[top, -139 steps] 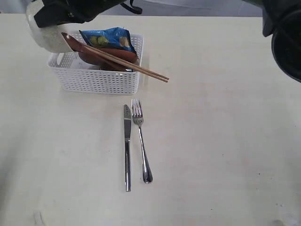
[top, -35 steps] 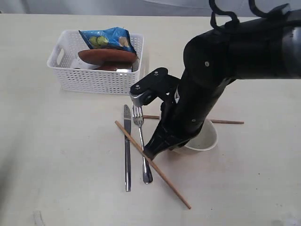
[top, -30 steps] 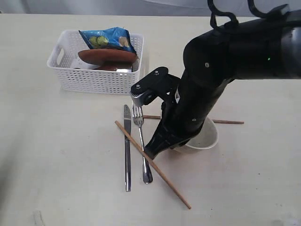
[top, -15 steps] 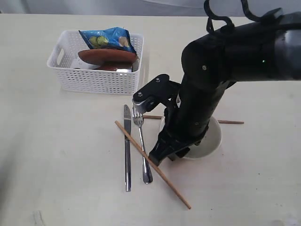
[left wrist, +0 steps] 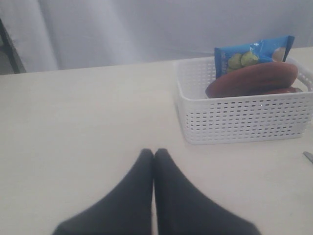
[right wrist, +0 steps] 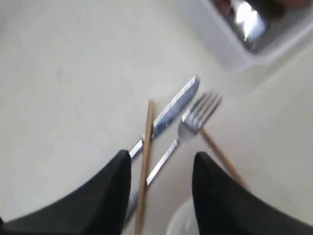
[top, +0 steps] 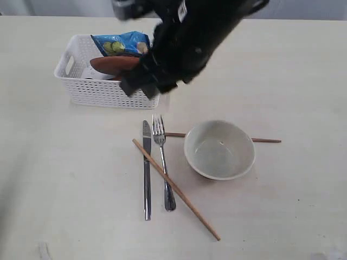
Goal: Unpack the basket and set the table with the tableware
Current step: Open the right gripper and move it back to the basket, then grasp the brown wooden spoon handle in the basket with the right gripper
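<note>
The white basket [top: 103,89] stands at the back left of the table [top: 65,179], holding a blue snack packet [top: 122,42], the brown wooden plate [top: 114,64] and a shiny steel cup [right wrist: 247,17]. The knife [top: 146,170] and fork [top: 162,162] lie side by side in front of it. One chopstick [top: 179,192] lies slanted across them; the other [top: 265,140] lies behind the off-white bowl [top: 219,149], which stands upright. My right gripper [right wrist: 161,159] hangs open and empty above the cutlery, its blurred arm [top: 179,43] over the basket's right end. My left gripper [left wrist: 153,152] is shut and empty, well short of the basket [left wrist: 244,117]. The spoon is hidden.
The bowl's rim [right wrist: 178,223] shows just under my right gripper. The basket corner [right wrist: 230,49] lies beyond the fork [right wrist: 195,117] and knife [right wrist: 171,110]. Bare tabletop spreads left of the basket [left wrist: 73,127] and right of the bowl [top: 303,179].
My right arm has let go of the bowl, risen and swung back left toward the basket. The bowl stays upright on the table. The chopsticks, knife and fork have not moved.
</note>
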Motion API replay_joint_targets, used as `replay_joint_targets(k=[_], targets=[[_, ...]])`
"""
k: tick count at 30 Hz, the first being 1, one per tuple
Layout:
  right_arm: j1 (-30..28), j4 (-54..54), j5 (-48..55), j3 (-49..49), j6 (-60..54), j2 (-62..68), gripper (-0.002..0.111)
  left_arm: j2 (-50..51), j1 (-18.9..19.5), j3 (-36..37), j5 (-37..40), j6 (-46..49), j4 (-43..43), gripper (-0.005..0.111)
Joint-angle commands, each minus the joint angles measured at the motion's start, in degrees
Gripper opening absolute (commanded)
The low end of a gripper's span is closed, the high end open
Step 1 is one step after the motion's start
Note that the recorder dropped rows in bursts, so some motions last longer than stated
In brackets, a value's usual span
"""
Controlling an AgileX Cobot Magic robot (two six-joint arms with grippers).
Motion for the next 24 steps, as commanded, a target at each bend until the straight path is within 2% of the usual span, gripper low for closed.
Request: replay_joint_targets(k=[1,3,7,10,15,20,24], targets=[[-3.54,6.49,-1.6,-9.76,2.45,6.25,0.027,-0.2,-0.36,0.1,-0.56,0.02,-0.26,0.0],[-6.09,12.96,1.44,-14.96,1.33,11.35,0.03,-0.2,-0.36,0.1,-0.56,0.02,-0.26,0.0],[-8.7,20.7,10.54,-23.24,-0.5,20.7,0.046,-0.2,-0.36,0.1,-0.56,0.02,-0.26,0.0],[-8.7,20.58,12.8,-27.06,0.65,25.28,0.044,-0.2,-0.36,0.1,-0.56,0.02,-0.26,0.0],[-8.58,20.44,10.47,-29.58,2.83,29.08,0.041,-0.2,-0.36,0.1,-0.56,0.02,-0.26,0.0],[-8.68,12.99,8.58,-29.94,5.88,29.29,0.041,-0.2,-0.36,0.1,-0.56,0.02,-0.26,0.0],[-8.68,11.32,8.0,-29.94,6.36,29.56,0.041,-0.2,-0.36,0.1,-0.56,0.02,-0.26,0.0]])
